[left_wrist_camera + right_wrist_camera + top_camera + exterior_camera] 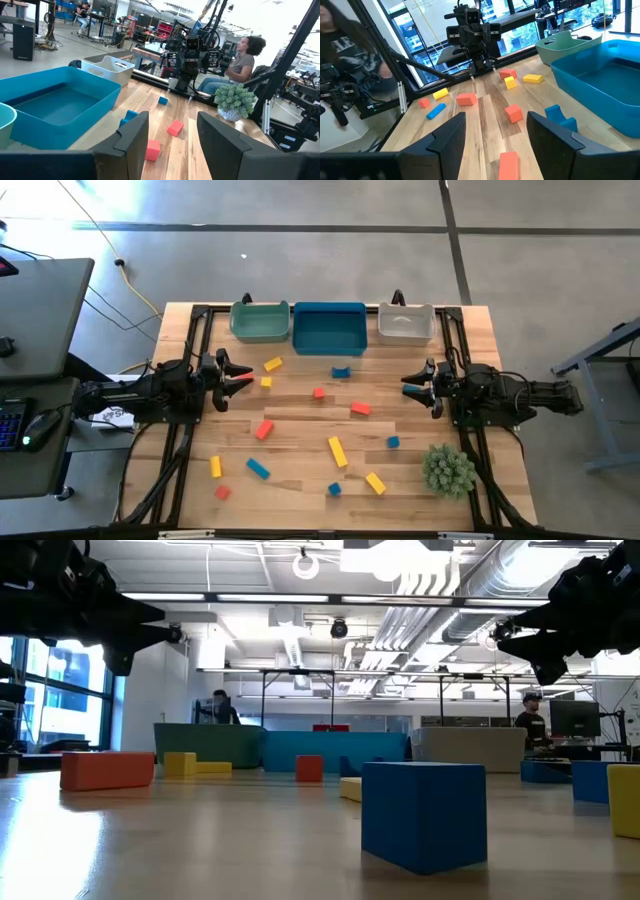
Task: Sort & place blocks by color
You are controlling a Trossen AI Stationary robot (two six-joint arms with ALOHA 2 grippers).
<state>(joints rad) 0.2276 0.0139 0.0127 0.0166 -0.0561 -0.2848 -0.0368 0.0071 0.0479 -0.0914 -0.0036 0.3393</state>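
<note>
Several small red, blue and yellow blocks lie scattered flat on the wooden table point(300, 415), among them a yellow bar point(338, 451), a red block point(360, 409) and a blue block point(341, 371). My left gripper point(240, 375) hovers level above the table's left side, open, with nothing between its fingers point(131, 137). My right gripper point(410, 383) hovers level above the right side, facing it, also open and empty point(495, 125). The blocks lie spread across the middle of the table, from just in front of the bins to near the near edge.
Three bins stand in a row at the far edge: a green one point(260, 321), a blue one point(329, 327) and a white one point(405, 324). A spiky green plant ball point(448, 470) sits at the near right. People sit beyond the table.
</note>
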